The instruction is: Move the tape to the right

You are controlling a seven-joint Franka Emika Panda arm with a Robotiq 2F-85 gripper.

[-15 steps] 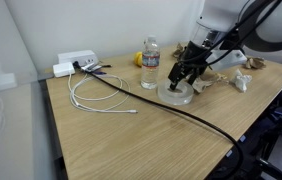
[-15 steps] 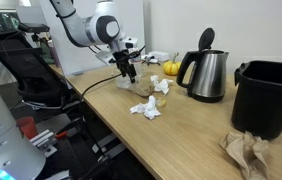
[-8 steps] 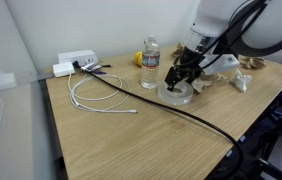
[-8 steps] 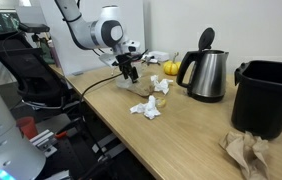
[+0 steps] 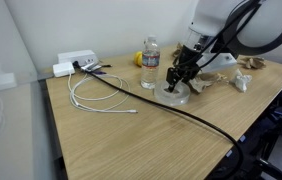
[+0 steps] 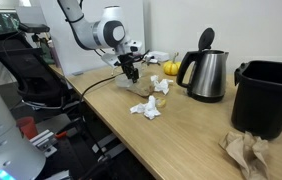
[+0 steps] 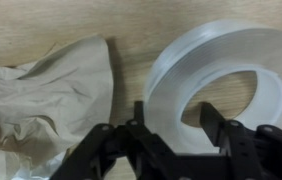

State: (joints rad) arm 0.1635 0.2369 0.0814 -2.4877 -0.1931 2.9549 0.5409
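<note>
The tape (image 7: 221, 60) is a wide, translucent whitish ring lying flat on the wooden table (image 5: 131, 140). In the wrist view my gripper (image 7: 174, 118) straddles the ring's near wall. One finger (image 7: 139, 120) stands against the outside and the other sits inside the hole, not yet against the wall. In both exterior views the gripper (image 5: 176, 84) (image 6: 131, 75) reaches straight down onto the tape (image 5: 179, 97), beside the water bottle (image 5: 151, 62).
Crumpled beige paper (image 7: 41, 90) lies right next to the tape. A coiled white cable (image 5: 96, 95) and a white box (image 5: 76, 62) sit further along the table. A kettle (image 6: 206, 70), a black bin (image 6: 271, 95) and more paper scraps (image 6: 149, 106) stand along the other side.
The jaws have narrowed from wide open toward the tape's wall. The arm has settled slightly lower over the ring. The tape has shifted slightly toward the bottle.
</note>
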